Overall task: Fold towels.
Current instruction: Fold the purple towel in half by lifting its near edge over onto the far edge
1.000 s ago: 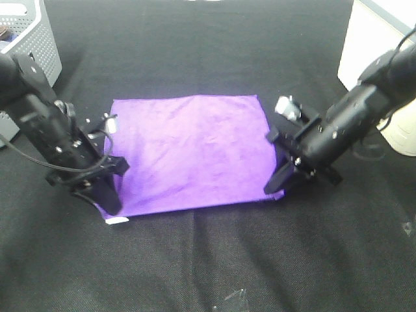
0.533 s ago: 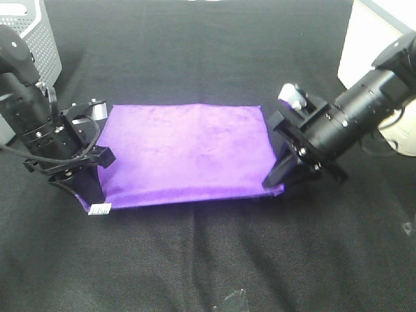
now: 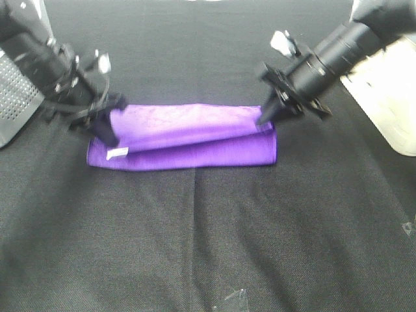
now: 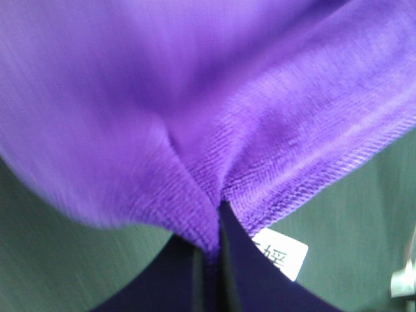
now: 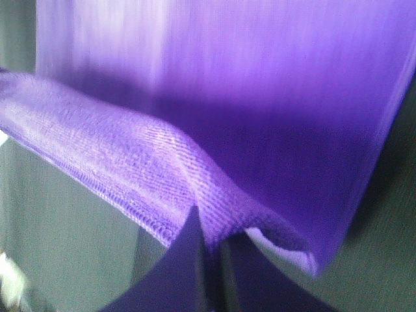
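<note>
Towel, bright purple, lies doubled on the black table. Its upper layer's two corners are clamped in the jaws of the left gripper and right gripper. Lower both corners level and square with the edge below before releasing.

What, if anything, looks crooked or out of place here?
Nothing damaged. The purple towel, pinched by the left fingers and right fingers, is half folded; its upper layer lies slightly askew over the lower.

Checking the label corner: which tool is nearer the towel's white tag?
Left. The left tool grips the towel corner right by the tag; the right tool holds the opposite end.
</note>
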You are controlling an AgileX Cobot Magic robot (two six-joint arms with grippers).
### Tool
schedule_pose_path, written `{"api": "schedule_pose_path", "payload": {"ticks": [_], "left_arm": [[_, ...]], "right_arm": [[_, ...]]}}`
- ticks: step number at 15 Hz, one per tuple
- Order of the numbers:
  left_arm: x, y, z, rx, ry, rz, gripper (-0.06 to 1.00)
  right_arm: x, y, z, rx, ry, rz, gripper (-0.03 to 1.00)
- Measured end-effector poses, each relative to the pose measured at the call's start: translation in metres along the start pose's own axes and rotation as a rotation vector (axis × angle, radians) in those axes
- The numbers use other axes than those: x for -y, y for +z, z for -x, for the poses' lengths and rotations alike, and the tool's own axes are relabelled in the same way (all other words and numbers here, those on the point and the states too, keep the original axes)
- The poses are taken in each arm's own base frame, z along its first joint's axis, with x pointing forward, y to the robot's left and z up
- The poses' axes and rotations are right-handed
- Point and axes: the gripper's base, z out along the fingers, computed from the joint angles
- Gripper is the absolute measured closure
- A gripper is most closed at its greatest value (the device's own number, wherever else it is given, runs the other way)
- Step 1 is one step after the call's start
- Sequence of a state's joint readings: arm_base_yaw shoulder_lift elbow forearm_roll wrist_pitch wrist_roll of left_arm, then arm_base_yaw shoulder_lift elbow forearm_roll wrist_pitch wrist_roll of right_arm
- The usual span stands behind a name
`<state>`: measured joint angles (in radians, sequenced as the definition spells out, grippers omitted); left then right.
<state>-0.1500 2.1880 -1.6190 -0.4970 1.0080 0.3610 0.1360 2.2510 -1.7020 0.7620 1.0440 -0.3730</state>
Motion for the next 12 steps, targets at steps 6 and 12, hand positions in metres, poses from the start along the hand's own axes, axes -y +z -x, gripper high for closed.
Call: {"api": "schedule_pose_path", "payload": {"ticks": [6, 12], "left_arm": [[-0.023, -0.001, 0.055, 0.146, 0.004, -0.013, 0.94], [-0.035, 0.018, 0.067, 0.173, 0.002, 0.0, 0.94]], "right_arm": [[0.015, 0.022, 0.06, 0.117, -0.007, -0.023, 0.96], [0.027, 0.037, 0.074, 0.144, 0.008, -0.034, 0.96]]}}
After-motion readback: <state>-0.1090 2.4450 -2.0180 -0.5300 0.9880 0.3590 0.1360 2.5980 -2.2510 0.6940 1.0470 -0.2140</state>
